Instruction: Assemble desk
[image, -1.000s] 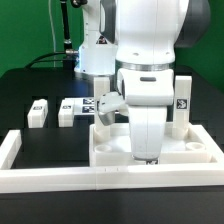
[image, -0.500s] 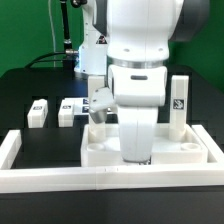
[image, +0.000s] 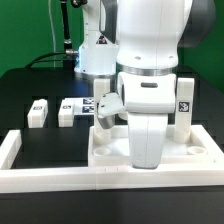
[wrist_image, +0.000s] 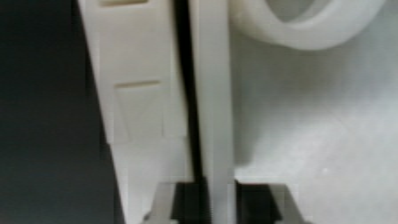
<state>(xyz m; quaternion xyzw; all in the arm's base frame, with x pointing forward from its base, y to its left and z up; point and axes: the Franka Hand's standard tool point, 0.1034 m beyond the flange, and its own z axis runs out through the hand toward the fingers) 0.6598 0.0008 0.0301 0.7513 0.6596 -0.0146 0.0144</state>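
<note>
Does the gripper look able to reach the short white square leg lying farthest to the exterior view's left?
Probably yes. That leg lies on open black table, nothing over it; the gripper, seemingly clamped on the white tray-like tabletop, must release and rise first.

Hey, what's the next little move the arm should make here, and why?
Probably open the gripper and lift straight up. It looks closed on the rim of the tabletop, which sits against the front bar. One leg stands upright at each far corner, and two other legs lie loose off to the left.
</note>
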